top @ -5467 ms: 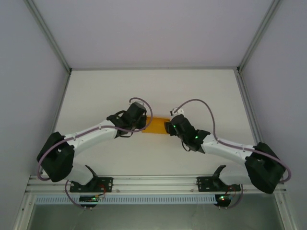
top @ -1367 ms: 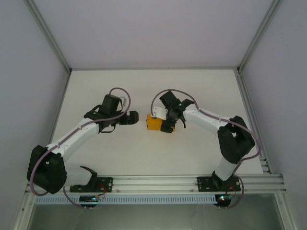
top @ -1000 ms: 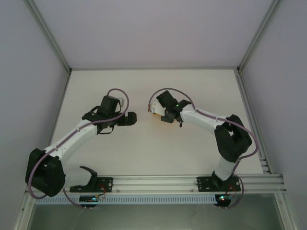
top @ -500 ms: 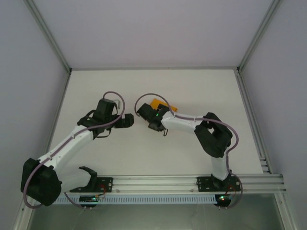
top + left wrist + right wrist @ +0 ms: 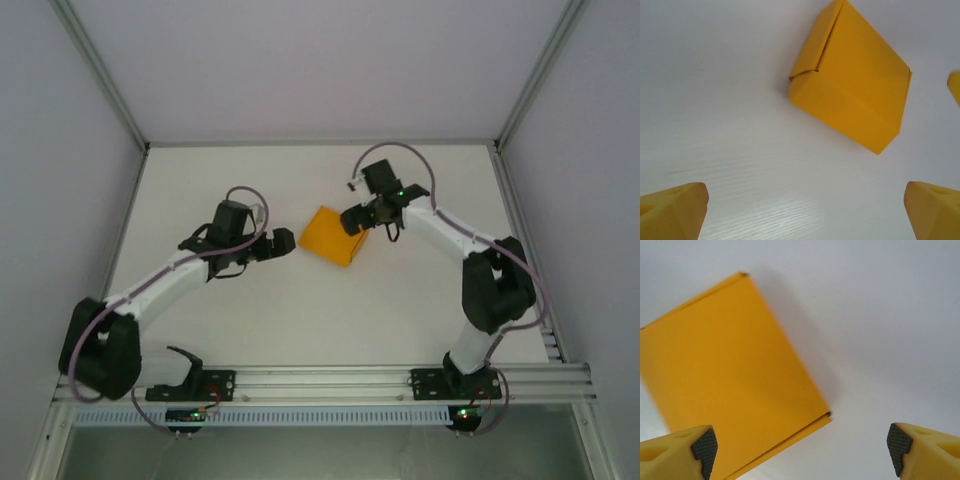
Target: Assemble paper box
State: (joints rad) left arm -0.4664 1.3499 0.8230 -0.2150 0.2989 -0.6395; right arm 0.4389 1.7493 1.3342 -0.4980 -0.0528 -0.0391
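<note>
The paper box [image 5: 331, 234] is a small closed orange-yellow box lying on the white table between the two arms, turned like a diamond. Seen from the left wrist, the paper box [image 5: 850, 77] lies ahead with one flap seam showing. My left gripper [image 5: 283, 241] stands open just left of it, not touching; its gap [image 5: 805, 207] holds only bare table. My right gripper [image 5: 352, 219] hangs open at the box's right corner. In the right wrist view the paper box [image 5: 725, 375] lies free below the open right gripper [image 5: 802, 442], nearer the left finger.
Grey walls and metal frame rails [image 5: 100, 75] enclose the white table [image 5: 300, 310]. The arm bases sit on the aluminium rail [image 5: 330, 385] at the near edge. Open table lies behind and in front of the box.
The right gripper has let go of the box, opened and moved toward the far side of the table. The box now lies on the table, left of that gripper. The left gripper edged left away from it.
</note>
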